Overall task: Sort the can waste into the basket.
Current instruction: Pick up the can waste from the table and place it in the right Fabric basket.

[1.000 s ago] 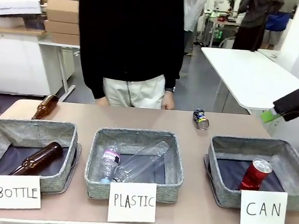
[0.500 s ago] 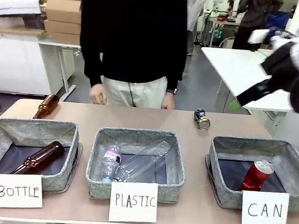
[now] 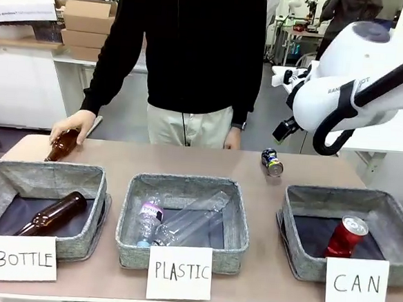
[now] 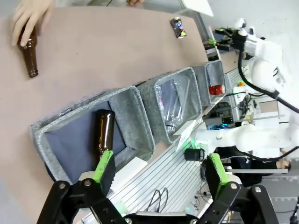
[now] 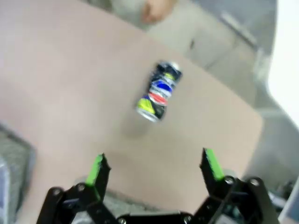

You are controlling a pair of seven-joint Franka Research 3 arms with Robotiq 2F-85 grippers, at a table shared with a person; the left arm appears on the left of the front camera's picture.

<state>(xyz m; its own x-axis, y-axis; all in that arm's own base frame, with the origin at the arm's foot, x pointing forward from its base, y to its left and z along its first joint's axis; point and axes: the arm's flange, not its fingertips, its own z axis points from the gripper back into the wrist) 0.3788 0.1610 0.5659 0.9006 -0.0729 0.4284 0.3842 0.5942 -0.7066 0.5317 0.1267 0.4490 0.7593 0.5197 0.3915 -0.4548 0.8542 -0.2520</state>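
one can binned, one can on the table

the red metal can with a silver top (image 3: 345, 236) leans inside the grey woven basket carded "can" (image 3: 291, 230). the crushed dark-blue can with yellow markings (image 3: 271, 161) lies on the brown tabletop (image 3: 187, 160) beyond that basket, apart from it. the right gripper (image 5: 154, 164) hangs above this can, jaws spread wide, empty. the left gripper (image 4: 159, 168) is likewise spread and empty.
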